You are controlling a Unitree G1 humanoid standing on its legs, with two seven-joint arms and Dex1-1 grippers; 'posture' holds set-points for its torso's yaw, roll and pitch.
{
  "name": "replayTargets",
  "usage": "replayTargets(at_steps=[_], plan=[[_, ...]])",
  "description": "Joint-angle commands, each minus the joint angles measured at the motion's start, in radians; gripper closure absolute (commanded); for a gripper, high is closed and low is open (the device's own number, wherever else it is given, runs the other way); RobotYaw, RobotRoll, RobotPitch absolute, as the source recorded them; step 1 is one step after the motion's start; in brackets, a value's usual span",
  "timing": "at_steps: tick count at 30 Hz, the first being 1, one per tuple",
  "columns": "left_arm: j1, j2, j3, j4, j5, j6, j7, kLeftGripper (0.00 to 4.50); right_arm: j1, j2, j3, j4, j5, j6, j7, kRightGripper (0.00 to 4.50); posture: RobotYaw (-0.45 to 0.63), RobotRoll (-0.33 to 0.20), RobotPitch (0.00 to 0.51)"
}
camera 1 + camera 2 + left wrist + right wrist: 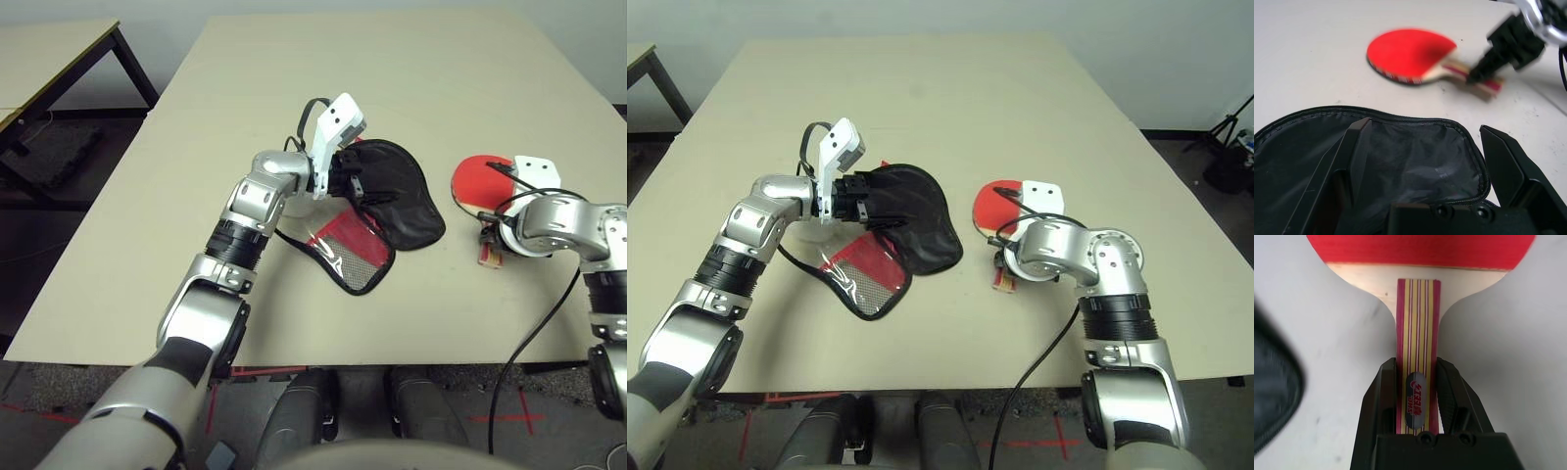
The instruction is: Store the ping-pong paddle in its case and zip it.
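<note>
The ping-pong paddle (478, 178) is moving just over the table at the right, red face up, its striped wooden handle (1418, 333) pointing towards me. My right gripper (1418, 363) is shut on that handle, one black finger against each side. The case (400, 201) lies open at the table's middle, black lining up, with its red mesh-pocket half (349, 247) folded out towards me. My left gripper (1425, 128) hovers over the lining at the case's left side, open, with nothing between its fingers. In the left wrist view the paddle (1406, 55) lies beyond the case's zipper edge.
A small white lump (808, 233) sits under my left wrist, within the case's outline. A dark-framed second table (59, 59) stands at the far left. A black cable (534, 328) trails from my right wrist over the table's front edge.
</note>
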Motion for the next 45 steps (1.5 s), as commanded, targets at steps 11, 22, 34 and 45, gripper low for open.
replayTargets(at_steps=[11, 22, 34, 45], plan=[[0.028, 0.118, 0.105, -0.150, -0.030, 0.137, 0.096, 0.00, -0.255, 0.100, 0.084, 0.082, -0.085, 0.289, 0.411, 3.34, -0.11, 0.000, 0.101], [0.171, 0.261, 0.167, -0.318, -0.065, 0.265, 0.156, 0.00, -0.250, 0.207, 0.139, 0.075, -0.273, 0.379, 0.589, 3.34, -0.02, 0.000, 0.100], [0.212, 0.296, 0.194, -0.395, -0.100, 0.316, 0.206, 0.00, -0.265, 0.316, 0.078, 0.153, -0.698, 0.425, 0.868, 3.34, 0.04, 0.000, 0.106], [0.209, 0.301, 0.189, -0.400, -0.117, 0.322, 0.218, 0.00, -0.274, 0.426, -0.005, 0.175, -1.016, 0.395, 1.033, 3.34, 0.04, 0.000, 0.113]])
